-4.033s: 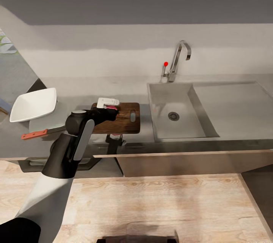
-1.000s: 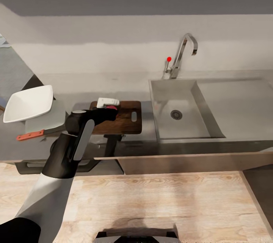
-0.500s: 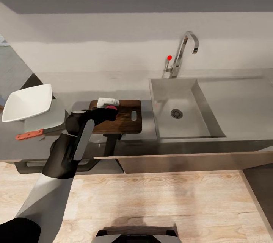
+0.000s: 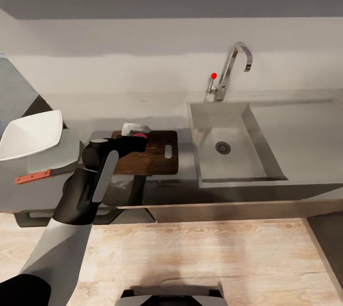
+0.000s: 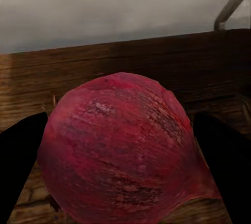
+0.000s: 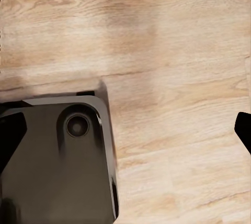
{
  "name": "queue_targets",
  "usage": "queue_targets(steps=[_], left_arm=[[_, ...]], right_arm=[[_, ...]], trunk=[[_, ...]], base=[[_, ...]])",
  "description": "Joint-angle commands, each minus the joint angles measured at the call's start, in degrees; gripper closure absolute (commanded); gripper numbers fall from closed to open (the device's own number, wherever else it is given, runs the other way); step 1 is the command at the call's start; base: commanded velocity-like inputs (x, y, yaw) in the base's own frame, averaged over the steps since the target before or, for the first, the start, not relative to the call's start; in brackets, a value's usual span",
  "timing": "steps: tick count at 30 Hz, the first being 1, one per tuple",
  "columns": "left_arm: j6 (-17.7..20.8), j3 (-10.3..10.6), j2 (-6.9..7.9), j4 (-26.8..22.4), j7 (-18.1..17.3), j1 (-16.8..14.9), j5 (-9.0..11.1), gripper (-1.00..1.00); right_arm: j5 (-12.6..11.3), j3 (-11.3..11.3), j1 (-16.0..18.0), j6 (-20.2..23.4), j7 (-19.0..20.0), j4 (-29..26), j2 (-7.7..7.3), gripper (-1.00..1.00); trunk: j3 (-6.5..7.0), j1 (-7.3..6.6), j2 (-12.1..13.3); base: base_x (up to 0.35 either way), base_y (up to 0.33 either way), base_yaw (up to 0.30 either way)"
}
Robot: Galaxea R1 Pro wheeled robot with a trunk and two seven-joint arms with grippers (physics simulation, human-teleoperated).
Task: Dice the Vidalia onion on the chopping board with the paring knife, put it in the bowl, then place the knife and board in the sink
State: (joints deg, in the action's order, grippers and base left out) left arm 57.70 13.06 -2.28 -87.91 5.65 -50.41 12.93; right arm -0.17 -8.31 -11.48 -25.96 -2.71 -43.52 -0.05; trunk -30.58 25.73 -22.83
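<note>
Left wrist view – left gripper (image 5: 123, 166) grips Vidalia onion (image 5: 120, 150) over chopping board (image 5: 130, 62)

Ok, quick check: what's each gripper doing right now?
Left gripper: shut on the Vidalia onion, over the chopping board.
Right gripper: open, holding nothing, pointed at the wood floor.

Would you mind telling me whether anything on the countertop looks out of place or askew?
Nothing looks spilled or damaged. The paring knife lies loose on the countertop below the bowl. The left gripper holds the Vidalia onion whole over the chopping board.
</note>
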Motion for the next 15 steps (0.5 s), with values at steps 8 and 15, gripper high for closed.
queue_targets(steps=[8, 15], left_arm=[[0.2, 0.0, 0.0, -0.1, 0.6, -0.1, 0.6, 1.0], [0.2, 0.0, -0.01, -0.1, 0.6, -0.1, 0.6, 1.0]], right_arm=[[0.0, 0.1, 0.0, -0.1, -0.2, -0.1, -0.04, -1.0], [0.0, 0.1, 0.0, -0.1, -0.2, -0.1, -0.04, -1.0]], trunk=[[-0.07, 0.05, -0.1], [-0.07, 0.05, -0.1]], base=[[0.033, 0.0, 0.0], [-0.009, 0.0, 0.0]])
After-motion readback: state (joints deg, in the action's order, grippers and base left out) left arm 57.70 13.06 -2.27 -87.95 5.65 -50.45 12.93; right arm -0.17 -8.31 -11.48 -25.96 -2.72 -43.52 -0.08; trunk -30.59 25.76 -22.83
